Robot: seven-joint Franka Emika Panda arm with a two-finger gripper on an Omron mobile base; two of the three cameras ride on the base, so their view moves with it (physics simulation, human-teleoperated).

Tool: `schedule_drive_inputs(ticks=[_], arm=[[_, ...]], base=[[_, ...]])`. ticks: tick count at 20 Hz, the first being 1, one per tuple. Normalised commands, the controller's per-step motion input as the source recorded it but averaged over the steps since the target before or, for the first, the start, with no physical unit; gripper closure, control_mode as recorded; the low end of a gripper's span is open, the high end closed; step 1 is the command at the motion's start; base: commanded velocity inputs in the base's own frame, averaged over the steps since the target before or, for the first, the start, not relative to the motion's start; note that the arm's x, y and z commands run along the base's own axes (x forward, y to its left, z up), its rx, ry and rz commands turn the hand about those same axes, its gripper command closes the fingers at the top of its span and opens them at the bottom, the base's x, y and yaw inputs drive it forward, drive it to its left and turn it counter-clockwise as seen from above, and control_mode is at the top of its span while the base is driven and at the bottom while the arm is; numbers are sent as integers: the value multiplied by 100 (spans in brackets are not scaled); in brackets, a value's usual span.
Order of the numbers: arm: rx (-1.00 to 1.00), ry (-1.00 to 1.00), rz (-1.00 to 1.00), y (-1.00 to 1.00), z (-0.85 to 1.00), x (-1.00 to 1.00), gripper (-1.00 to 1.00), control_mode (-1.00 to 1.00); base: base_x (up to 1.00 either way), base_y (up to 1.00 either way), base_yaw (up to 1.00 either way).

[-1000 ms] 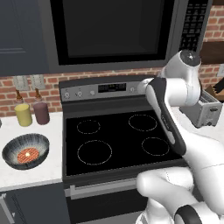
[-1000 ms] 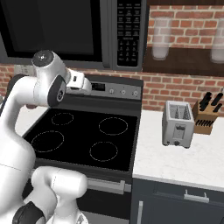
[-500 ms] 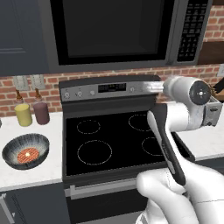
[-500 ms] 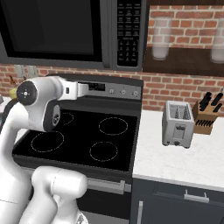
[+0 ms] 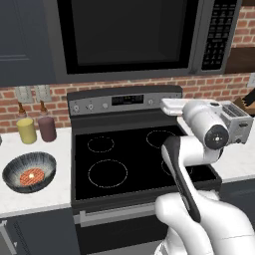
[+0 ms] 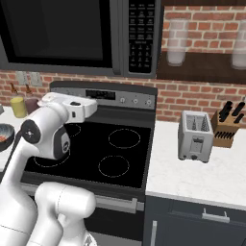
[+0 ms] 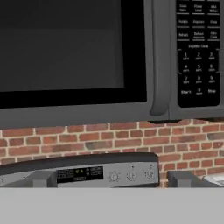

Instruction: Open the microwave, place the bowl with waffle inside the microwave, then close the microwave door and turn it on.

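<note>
- Dark grey and shut, the microwave door [image 7: 74, 61] has its curved bar handle [image 7: 159, 57] on the right, just left of the keypad [image 7: 197, 52]; the microwave [image 5: 134, 37] hangs over the stove [image 5: 139, 154].
- White arm's gripper [image 7: 111, 179] has its fingertips [image 7: 43, 178] spread wide with nothing between them, pointing at the brick wall [image 7: 87, 142] below the door, lower than the handle.
- Risk 1: rising from here, a fingertip could catch the door's bottom edge or press a keypad button, because handle and keypad sit side by side.
- Risk 2: a hook taken too close to the handle's end may slip off once the door swings.
- Risk 3: the door opens out toward the robot, so the forearm above the burners could block its sweep.
- Bowl [image 5: 29, 172] with the waffle [image 5: 31, 176] inside rests on the near left counter [image 5: 30, 199], apart from the yellow jar [image 5: 26, 130] and maroon jar [image 5: 47, 128] behind it.
- Open room: the stove top is bare, giving a clean path from bowl to microwave; the toaster [image 6: 194, 136] and knife block [image 6: 228, 125] crowd the right.
</note>
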Motion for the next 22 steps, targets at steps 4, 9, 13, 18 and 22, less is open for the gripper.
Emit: schedule_drive_inputs(ticks=[4,9,13,18,22], arm=[[11,-5,-2,-10,3,0,-100,-100],[19,0,0,-19,15,0,-100,-100],[22,0,0,-18,40,0,-100,-100],[23,1,0,-14,68,0,-100,-100],[25,4,0,-17,61,-13,-100,-100]], base=[[0,0,0],[0,0,0],[0,0,0],[0,0,0],[0,0,0]])
